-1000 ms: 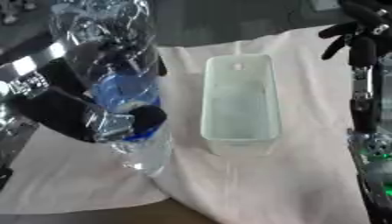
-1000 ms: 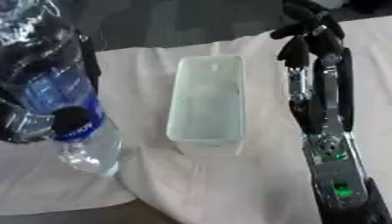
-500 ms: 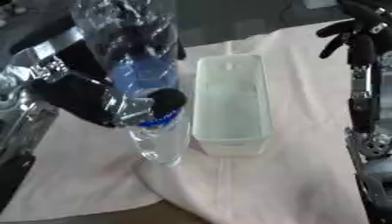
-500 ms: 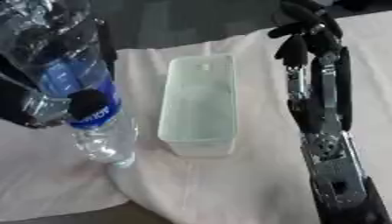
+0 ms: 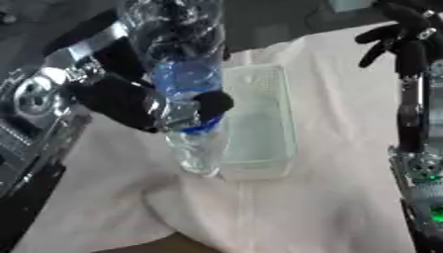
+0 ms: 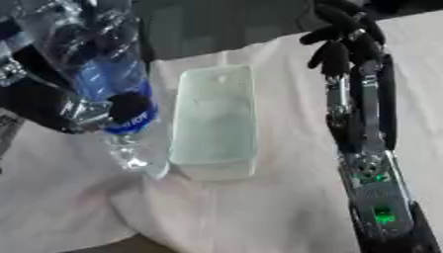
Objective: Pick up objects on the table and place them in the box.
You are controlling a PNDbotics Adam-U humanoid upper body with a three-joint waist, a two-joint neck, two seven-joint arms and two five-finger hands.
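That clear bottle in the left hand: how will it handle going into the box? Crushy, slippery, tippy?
The bottle looks like thin clear plastic and seems empty, so probably light and liable to dent under the left hand's fingers. Its glossy wall and blue label could be slippery. It looks about as long as the box, but it can go in upright, and may tip.

It looks like a robot test bench in a lab. A pale cloth (image 5: 337, 197) covers the table, and the floor (image 5: 277, 20) behind is dark and bare
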